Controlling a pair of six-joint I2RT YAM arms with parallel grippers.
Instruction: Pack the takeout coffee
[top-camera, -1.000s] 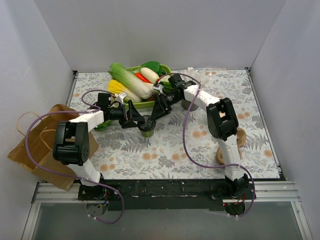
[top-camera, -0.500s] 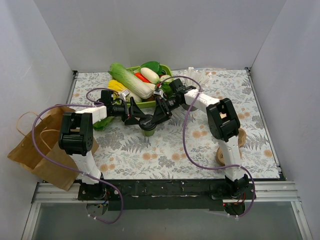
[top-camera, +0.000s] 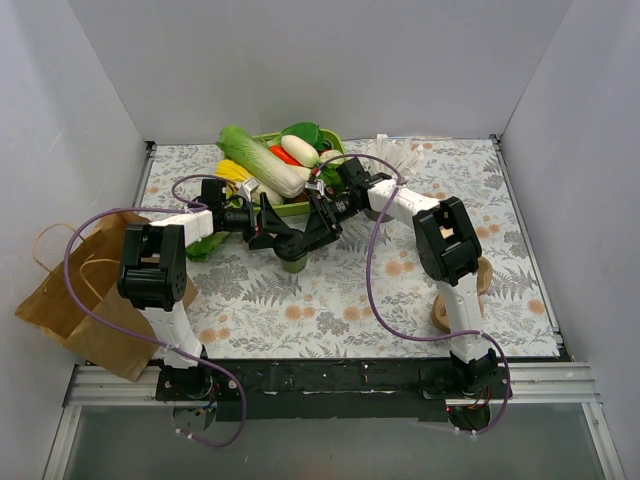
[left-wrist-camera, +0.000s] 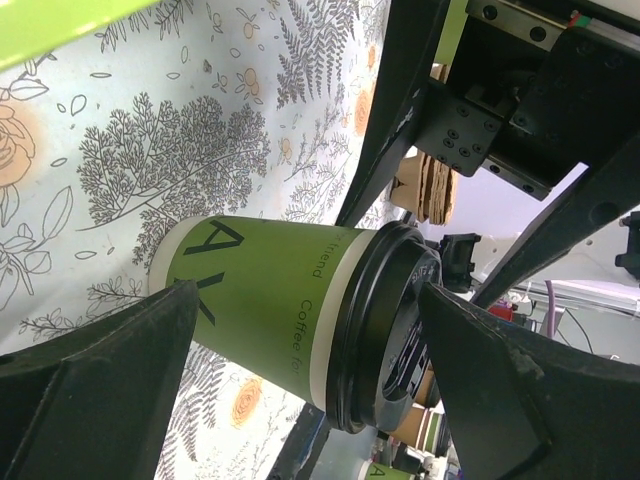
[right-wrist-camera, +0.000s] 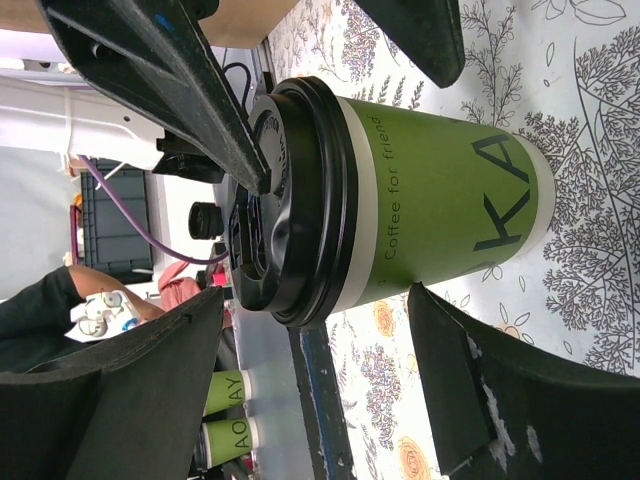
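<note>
Left claw: we see the left gripper (left-wrist-camera: 308, 300) released, jaws spread wide, just in front of the green tray's (top-camera: 290, 208) left half. The cup shows in the gap between its matte black fingers (left-wrist-camera: 90, 380). We cannot tell whether either tip touches it.
Right claw: the right gripper (right-wrist-camera: 316, 295) is likewise released and wide, just in front of the tray's right half. Its wedge-shaped black fingers (right-wrist-camera: 490, 400) are scuffed pale along one edge.
Tablecloth: the tablecloth (top-camera: 330, 310) is pale and flat, printed with grey ferns, trees and orange blossoms. The tray sits at its far middle.
Paper bag: a creased brown paper bag (top-camera: 70, 300) with looped handles lies well to the near left of the tray, at the cloth's edge.
Tray load: smooth, glossy vegetables are heaped in the tray, among them a ribbed pale-green cabbage (top-camera: 262, 168) and a rounded white radish (top-camera: 300, 150).
Task thing: the takeout coffee (right-wrist-camera: 430, 190) stands upright on the cloth just in front of the tray's near rim, between our two claws. It is a tapered matte-green paper cup with a pale band at top and base.
Lid: its lid (right-wrist-camera: 290, 200) is round black plastic, glossy, with a stepped rim and raised marks we cannot read.
Writing: large dark letters "KA" run around the cup wall. A small line below the lid reads "Coffee for friend".
</note>
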